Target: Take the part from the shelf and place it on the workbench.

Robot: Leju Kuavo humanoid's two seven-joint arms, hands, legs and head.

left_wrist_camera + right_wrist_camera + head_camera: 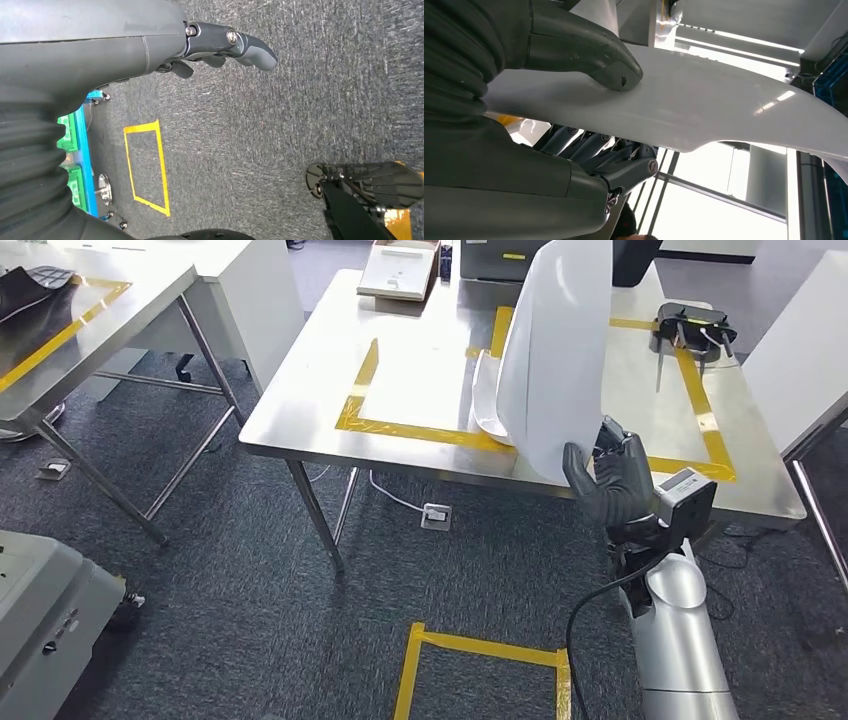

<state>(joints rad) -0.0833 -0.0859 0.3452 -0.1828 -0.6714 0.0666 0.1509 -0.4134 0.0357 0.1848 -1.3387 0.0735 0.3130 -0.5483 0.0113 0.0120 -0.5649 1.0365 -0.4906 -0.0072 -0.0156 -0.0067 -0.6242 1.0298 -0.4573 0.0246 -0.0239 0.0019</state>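
Workshop — steel workbench point(300, 430), taped floor point(480, 650)

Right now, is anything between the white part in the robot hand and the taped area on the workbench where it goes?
Nothing blocks it. The right robot hand holds the white part upright over the workbench. Another white piece already lies inside the yellow tape, beside the held part.

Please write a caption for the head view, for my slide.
Right hand holds white part upright above the taped workbench.

Part point(553, 350) upright — above workbench point(300, 410) edge
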